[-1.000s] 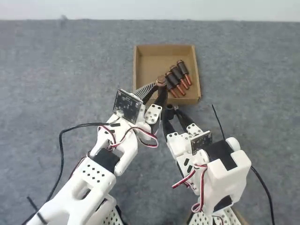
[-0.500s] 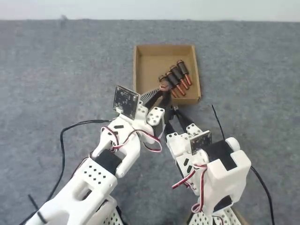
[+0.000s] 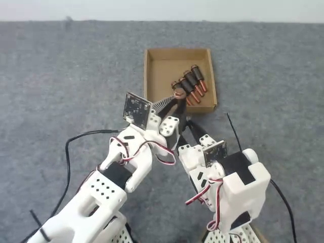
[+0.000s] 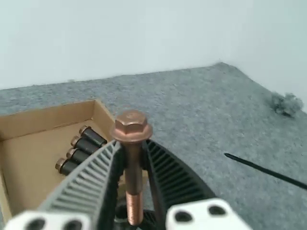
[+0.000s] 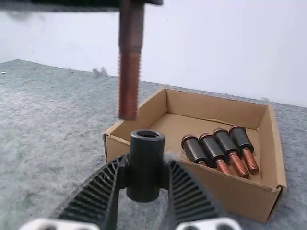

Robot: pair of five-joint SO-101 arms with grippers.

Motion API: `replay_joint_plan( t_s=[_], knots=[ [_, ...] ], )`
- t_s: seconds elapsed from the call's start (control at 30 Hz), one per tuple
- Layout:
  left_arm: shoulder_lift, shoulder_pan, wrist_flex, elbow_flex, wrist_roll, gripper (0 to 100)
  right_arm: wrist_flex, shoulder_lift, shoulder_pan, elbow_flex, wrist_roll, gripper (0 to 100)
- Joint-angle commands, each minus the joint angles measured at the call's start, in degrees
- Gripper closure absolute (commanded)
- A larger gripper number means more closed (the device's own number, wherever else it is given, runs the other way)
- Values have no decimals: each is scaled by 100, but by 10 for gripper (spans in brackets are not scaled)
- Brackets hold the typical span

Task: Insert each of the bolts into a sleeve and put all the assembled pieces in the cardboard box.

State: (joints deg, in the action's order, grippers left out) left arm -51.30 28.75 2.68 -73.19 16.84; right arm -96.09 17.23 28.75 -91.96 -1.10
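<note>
Copper-coloured bolt (image 4: 131,165) clamped on shank under head by left hand (image 4: 130,149), tip just above sleeve (image 5: 145,165), not entered | sleeve pinched mid-body by right hand (image 5: 145,168), near cardboard box (image 3: 147,76) | judged rigid, heavy, slick: hold shank, spare threads.

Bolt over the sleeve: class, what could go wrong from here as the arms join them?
1. The bolt hangs with its tip to one side of the bore of the sleeve in the right wrist view; lowered straight, it may strike the rim and jam.
2. The left fingers pinch the bolt by its shank under the head; a knock could tilt or drop it.
</note>
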Motion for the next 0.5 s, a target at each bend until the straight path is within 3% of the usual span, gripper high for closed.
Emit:
replay_joint_plan(
  t_s=[0.0, 0.3, 0.47],
  knots=[
    [-229, -88, -229, 426, 53, 988, 22, -303, 66, -167, 62, 991],
    [1108, -70, -264, 1095, 53, 988, 22, -303, 48, -167, 62, 991],
    [1134, -9, -273, 1086, 53, 988, 22, -303, 40, -167, 62, 991]
  ],
)
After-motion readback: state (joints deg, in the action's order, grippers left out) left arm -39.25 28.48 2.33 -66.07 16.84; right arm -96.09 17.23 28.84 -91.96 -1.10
